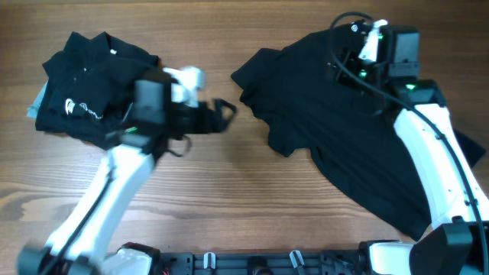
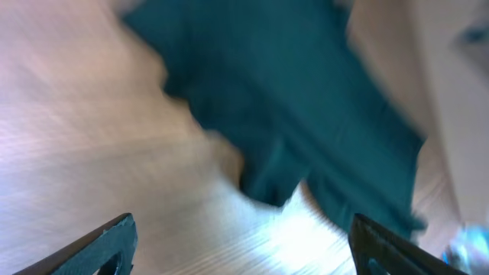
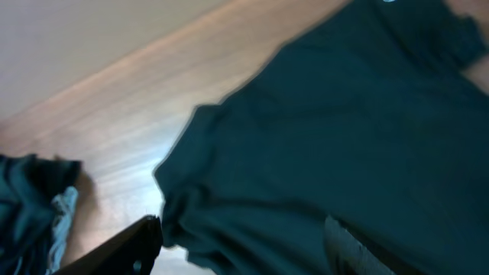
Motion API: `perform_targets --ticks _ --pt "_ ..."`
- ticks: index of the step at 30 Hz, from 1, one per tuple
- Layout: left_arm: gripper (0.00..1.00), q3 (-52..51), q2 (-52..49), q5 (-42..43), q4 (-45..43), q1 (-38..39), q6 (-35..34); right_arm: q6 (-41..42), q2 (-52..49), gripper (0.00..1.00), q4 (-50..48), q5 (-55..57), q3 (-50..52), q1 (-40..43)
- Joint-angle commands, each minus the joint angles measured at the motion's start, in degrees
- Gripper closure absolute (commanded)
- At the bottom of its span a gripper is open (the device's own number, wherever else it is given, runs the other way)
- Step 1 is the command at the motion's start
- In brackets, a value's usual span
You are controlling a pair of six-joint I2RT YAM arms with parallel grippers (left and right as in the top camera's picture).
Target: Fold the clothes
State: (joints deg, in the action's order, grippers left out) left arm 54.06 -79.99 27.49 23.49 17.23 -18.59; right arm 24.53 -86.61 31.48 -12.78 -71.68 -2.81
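spread shirt [image 1: 321, 130]: lies rumpled on the right half of the worktop [image 1: 229, 198], partly under the right arm.
folded shirt [image 1: 92, 95]: far left, white logo facing up.
left arm [image 1: 114, 191]: rises from the near left edge and leans far and right, wrist turned so the hand points right over bare wood.
left hand [image 1: 224, 112]: fingers spread wide, nothing between them; sits between the two shirts, touching neither.
right arm [image 1: 432, 153]: stands up from the near right corner, reaches toward the far edge, bent over at the wrist.
right hand [image 3: 244, 248]: fingers well apart, empty, above the spread shirt.

Light-brown wood-grain table [image 1: 252, 198]
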Motion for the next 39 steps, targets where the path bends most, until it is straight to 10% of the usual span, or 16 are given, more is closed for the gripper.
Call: perform_targets --ticks 1,16,21,32,39 --pt "0.16 0.3 -11.4 -3.4 -4.8 8.2 -0.3 -0.3 0.5 0.28 3.8 0.8 -0.4 3.8" --pt "0.54 0.3 -28.8 -8.2 -29.4 18.3 -9.1 -0.4 0.5 0.27 6.8 0.8 -0.3 5.7" --pt "0.95 0.3 -28.8 -9.4 -29.6 19.0 -9.1 -0.4 0.5 0.27 7.2 0.8 -0.3 5.7" --pt "0.96 2.6 -0.1 -14.7 21.0 5.5 -15.3 1.1 -1.0 0.27 11.7 8.6 -0.2 5.7" --pt "0.59 2.5 8.2 -17.2 24.0 3.5 -14.8 2.9 -5.6 0.25 13.0 8.6 -0.2 5.7"
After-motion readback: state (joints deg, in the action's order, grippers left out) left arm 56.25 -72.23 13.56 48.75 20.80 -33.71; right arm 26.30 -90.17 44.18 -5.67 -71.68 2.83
